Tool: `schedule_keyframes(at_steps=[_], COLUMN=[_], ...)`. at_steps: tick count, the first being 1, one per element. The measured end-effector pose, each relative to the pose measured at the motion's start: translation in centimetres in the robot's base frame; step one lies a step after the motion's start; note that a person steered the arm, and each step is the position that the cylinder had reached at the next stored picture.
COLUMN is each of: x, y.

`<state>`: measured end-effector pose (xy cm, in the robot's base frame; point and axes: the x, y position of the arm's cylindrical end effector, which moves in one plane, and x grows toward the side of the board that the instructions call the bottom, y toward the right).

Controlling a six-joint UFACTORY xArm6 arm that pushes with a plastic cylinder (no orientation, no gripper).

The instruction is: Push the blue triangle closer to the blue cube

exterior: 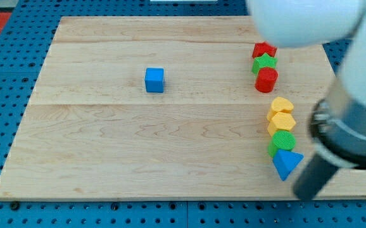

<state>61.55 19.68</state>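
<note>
2 blue (287,164) (154,80), 2 red, 2 green, 2 yellow blocks

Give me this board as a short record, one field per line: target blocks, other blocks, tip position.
moving block: blue triangle, near the view's bottom right
goal block: blue cube, alone, left of centre
upper column: red star, green star, red cylinder
lower column: yellow heart, yellow hexagon, green cylinder touching the triangle
my tip: just right of and below the triangle
</note>
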Motion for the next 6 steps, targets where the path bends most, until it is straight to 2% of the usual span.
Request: schedule_keyframes(at_steps=[1,3,4,5,6], x=[-2.8,-5.6,-3.5,-5.2,-10.9], y=[2.4,-12.1,-12.3,-18.9,-23.6])
